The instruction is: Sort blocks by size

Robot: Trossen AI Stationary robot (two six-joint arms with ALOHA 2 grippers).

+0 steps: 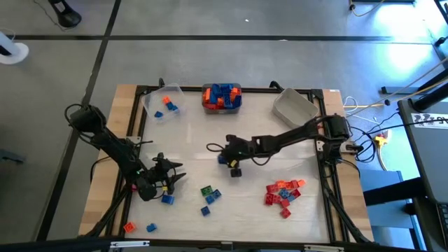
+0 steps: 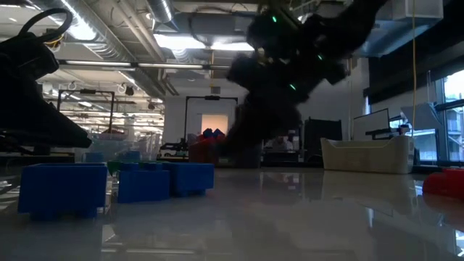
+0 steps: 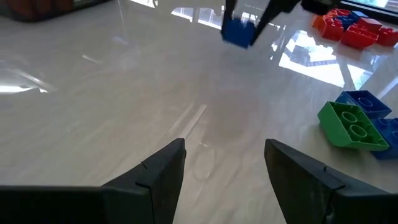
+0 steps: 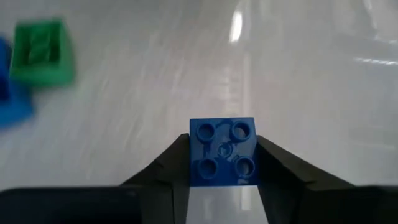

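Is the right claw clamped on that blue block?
Yes: the right claw has both fingers pressed against the blue block's sides.

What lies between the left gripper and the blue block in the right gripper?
Bare tabletop, by the left wrist view: nothing sits between the left gripper and the blue block in the right gripper.

blue blocks [image 2: 116, 185] near-left | white bin [image 2: 367, 154] far-right | arm overhead
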